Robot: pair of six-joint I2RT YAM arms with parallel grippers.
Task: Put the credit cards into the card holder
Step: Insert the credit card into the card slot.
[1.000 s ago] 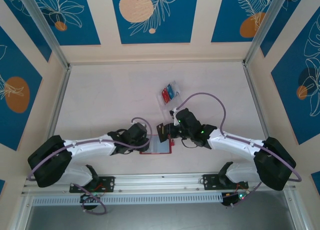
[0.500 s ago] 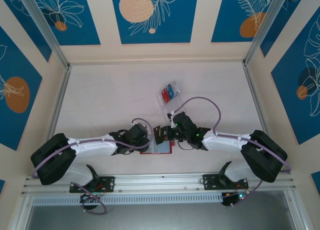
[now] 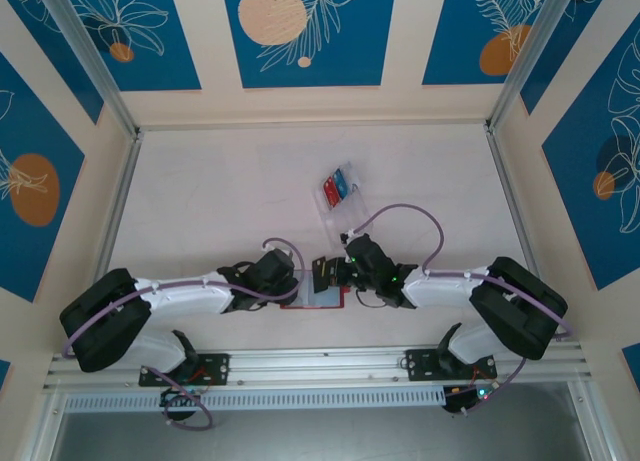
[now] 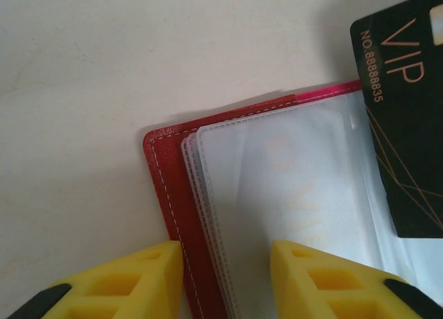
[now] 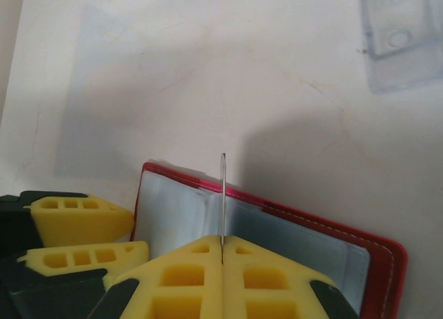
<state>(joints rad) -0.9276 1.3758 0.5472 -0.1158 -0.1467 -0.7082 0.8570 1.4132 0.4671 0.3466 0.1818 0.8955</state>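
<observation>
End effector on the right (image 5: 222, 253) pinches a black VIP card (image 5: 223, 187) edge-on over the open red card holder (image 5: 384, 263), near side of the tabletop (image 3: 200, 201). Left end effector (image 4: 225, 267), spread, straddles its sleeves. Seemingly nothing is inserted yet; red and blue cards (image 3: 337, 186) wait farther off.

Your table (image 3: 200, 201) presents a pale, plain top. The red card holder (image 3: 322, 299) lies open on it close to the near edge, about midway along. A clear tray (image 3: 350, 209) rests nearer the centre, apart from it.
</observation>
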